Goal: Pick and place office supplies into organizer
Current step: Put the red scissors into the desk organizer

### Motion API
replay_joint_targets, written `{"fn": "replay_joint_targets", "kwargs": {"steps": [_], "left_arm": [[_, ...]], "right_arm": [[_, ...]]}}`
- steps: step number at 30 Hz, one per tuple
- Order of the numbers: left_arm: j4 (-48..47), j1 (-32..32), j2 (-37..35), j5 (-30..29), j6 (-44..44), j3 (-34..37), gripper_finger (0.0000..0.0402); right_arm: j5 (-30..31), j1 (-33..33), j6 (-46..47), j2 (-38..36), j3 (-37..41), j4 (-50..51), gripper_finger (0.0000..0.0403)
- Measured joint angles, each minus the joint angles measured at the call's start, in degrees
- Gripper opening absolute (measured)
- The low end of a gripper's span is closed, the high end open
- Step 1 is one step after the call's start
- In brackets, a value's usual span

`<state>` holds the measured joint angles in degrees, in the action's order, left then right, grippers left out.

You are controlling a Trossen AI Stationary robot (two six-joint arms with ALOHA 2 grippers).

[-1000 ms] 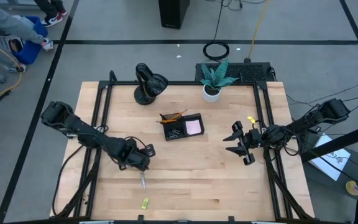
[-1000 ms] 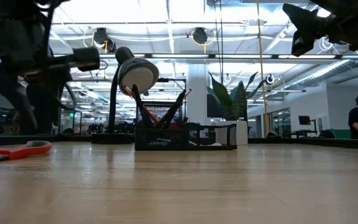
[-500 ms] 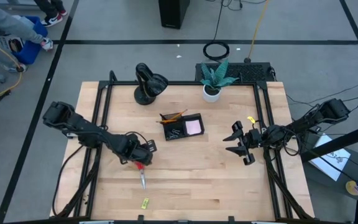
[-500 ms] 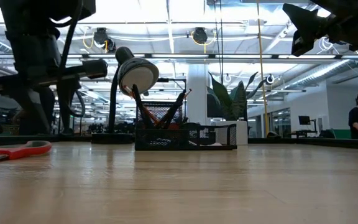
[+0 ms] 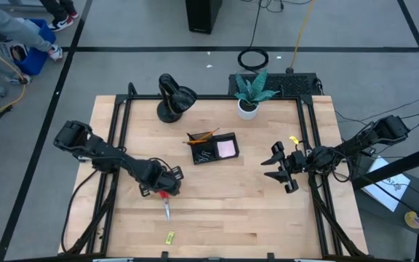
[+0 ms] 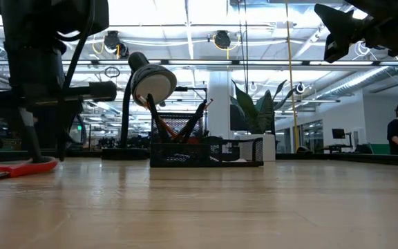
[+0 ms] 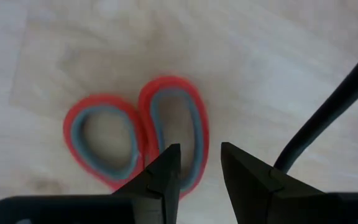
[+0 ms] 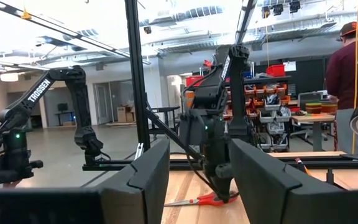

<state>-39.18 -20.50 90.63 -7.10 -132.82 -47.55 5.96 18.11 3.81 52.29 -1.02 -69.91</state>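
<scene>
Even overhead light on the pale wooden table [image 5: 217, 196], faint shadows. Low view: ceiling strip lights glare, arms silhouetted. Left wrist view soft; red-handled scissors [image 7: 135, 146] blurred.

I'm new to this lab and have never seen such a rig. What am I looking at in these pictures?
Two dark robot arms work at a wooden table. One camera looks straight down, one sits at table height, and one rides on each wrist. The left gripper hangs over the red-handled scissors, fingers open astride one handle loop, gripping nothing yet. The right gripper waits empty, raised at the table's right side. The organizer sits mid-table, with a small yellow-green piece near the front edge.
</scene>
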Motion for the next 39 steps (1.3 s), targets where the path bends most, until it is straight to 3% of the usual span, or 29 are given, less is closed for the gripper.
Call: {"fn": "replay_joint_targets", "kwargs": {"steps": [9,21,34,39], "left_arm": [[0.3,0.0,0.2,-4.5,2.0,0.0,0.0118],[2.0,0.6,5.4,-2.6,0.7,-0.3,0.0117],[4.0,-1.6,5.6,-7.1,-0.8,-0.1,0.0117],[3.8,-1.8,5.6,-7.6,-0.7,0.0,0.0087]], "right_arm": [[0.0,0.0,0.0,0.0,0.0,0.1,0.0160],[0.0,0.0,0.0,0.0,0.0,0.3,0.0160],[0.0,0.0,0.0,0.0,0.0,0.5,0.0160],[0.0,0.0,0.0,0.0,0.0,0.5,0.0160]]}}
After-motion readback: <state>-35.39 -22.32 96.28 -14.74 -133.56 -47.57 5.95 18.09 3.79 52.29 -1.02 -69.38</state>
